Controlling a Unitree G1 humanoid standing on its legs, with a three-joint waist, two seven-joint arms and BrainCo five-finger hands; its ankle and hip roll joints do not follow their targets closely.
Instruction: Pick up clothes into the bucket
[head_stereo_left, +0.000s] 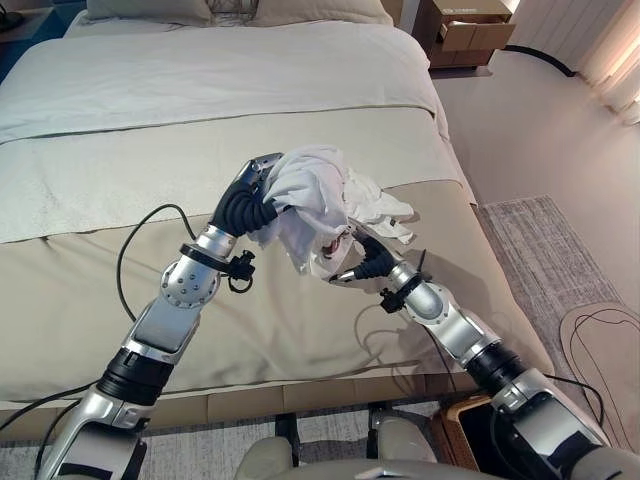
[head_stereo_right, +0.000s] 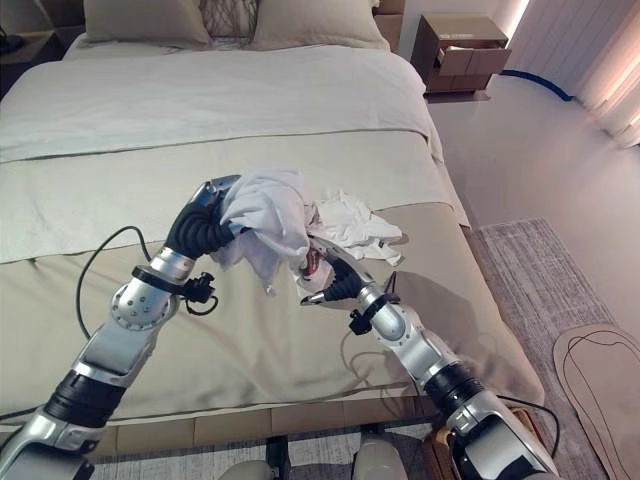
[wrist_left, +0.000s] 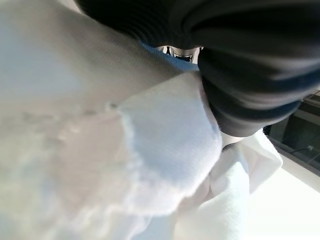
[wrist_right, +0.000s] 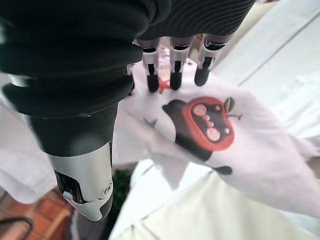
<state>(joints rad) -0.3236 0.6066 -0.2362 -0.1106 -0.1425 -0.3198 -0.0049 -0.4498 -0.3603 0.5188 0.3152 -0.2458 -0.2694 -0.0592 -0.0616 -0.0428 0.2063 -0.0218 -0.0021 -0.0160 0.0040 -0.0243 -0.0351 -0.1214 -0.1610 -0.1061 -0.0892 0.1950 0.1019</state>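
Nearest, at the near right corner below the bed (head_stereo_left: 120, 330), a brown basket-like bucket (head_stereo_left: 462, 418) peeks out under the right forearm; most of it is hidden. Above the beige bedspread, the right hand (head_stereo_left: 358, 258) reaches up & left under a white T-shirt (head_stereo_left: 305, 200), which has a red apple print (wrist_right: 207, 122). In the right wrist view its fingers (wrist_right: 172, 75) run roughly straight, close side by side, dark tips touching the cloth near the print; not curled round it, thumb not clear. Just left & slightly farther, the left hand (head_stereo_left: 252, 185) is raised w/ the shirt bunched over it; fingers buried in cloth, so can't tell their state. Shirt hangs off the left hand, its long axis dropping down toward the right hand, a separate white garment lying on the bed behind it, to the right. Judgement: the bucket lies near-right of the shirt, so the right arm is the closer one for the carry. Far right on the floor, a wooden nightstand (head_stereo_left: 470, 30); pillows (head_stereo_right: 180, 20) at the far end.
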